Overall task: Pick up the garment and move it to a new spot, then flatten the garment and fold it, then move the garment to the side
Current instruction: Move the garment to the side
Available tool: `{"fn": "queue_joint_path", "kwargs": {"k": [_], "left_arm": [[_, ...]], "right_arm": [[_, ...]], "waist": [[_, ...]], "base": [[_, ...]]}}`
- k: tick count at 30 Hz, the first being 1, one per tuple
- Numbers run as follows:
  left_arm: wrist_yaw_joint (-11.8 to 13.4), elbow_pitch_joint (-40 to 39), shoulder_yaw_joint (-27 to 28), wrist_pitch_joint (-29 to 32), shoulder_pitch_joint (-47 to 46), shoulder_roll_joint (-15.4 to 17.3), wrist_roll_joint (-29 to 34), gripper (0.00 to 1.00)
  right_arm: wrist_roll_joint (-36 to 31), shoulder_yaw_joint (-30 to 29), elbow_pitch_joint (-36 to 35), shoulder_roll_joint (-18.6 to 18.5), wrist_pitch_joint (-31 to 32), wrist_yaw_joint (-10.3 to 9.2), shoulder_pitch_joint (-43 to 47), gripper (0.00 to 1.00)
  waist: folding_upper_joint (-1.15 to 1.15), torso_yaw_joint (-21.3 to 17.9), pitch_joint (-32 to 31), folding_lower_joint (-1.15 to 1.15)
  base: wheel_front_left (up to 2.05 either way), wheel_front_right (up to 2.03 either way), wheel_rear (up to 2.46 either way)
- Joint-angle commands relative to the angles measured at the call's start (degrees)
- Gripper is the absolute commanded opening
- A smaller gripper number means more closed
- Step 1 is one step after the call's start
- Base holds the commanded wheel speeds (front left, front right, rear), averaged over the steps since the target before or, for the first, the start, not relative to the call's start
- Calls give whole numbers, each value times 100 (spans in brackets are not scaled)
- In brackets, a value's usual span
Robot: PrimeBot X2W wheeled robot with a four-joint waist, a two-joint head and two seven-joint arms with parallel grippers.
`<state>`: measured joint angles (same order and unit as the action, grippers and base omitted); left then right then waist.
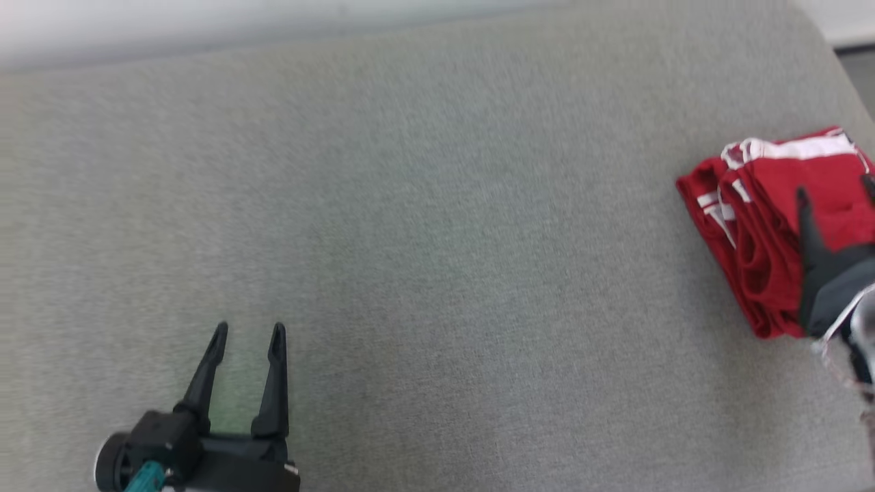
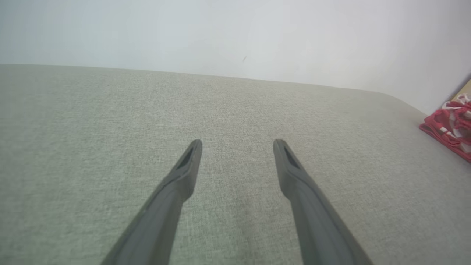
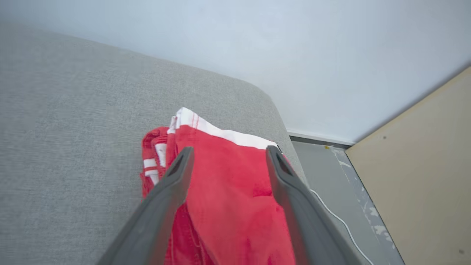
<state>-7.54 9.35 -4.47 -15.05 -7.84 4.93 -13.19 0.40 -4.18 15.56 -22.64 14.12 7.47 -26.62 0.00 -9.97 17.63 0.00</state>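
Head view: right gripper cut off by right edge, blurred. Its fingers are seen spread wide over folded red garment, white-banded, laid at right end of grey woven cushion. Left gripper seen low left, fingers wide, nothing held.
Left wrist view: garment clipped at right edge, well apart from fingers.
Right wrist view: contact with cloth cannot be told. White cable and beige panel seen beyond cushion edge.

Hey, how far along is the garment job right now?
Done, it seems: the garment lies folded at the right edge of the grey surface. In hand: nothing; the right gripper is open over it, the left gripper open over bare surface. Left: probably only drawing the arms back.
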Motion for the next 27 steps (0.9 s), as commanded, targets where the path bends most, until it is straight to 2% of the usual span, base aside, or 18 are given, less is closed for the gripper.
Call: {"fn": "queue_joint_path", "kwargs": {"k": [1, 11, 16, 21, 27], "left_arm": [[13, -42, 67, -13, 160, -39, 34, 100], [45, -102, 393, -13, 743, -160, 88, 100], [25, 1, 520, -13, 900, -179, 101, 100], [26, 150, 645, -13, 1031, -194, 114, 100], [5, 378, 629, -13, 1153, -161, 243, 100]], "right_arm": [[75, 3, -184, 104, -86, 0, 257, 100], [625, -56, -890, 808, -762, 0, 1443, 100], [767, 132, -1069, 1163, -1169, 0, 2012, 100], [817, 297, -1009, 1507, -1648, 0, 2468, 100], [746, 163, -661, 1776, -2104, 0, 2784, 100]], "waist": [[0, 260, -460, 0], [0, 640, -1182, 0], [0, 805, -1370, 0], [0, 935, -1528, 0], [0, 990, -1720, 0]], "base": [[0, 0, 0], [0, 0, 0], [0, 0, 0], [0, 0, 0], [0, 0, 0]]}}
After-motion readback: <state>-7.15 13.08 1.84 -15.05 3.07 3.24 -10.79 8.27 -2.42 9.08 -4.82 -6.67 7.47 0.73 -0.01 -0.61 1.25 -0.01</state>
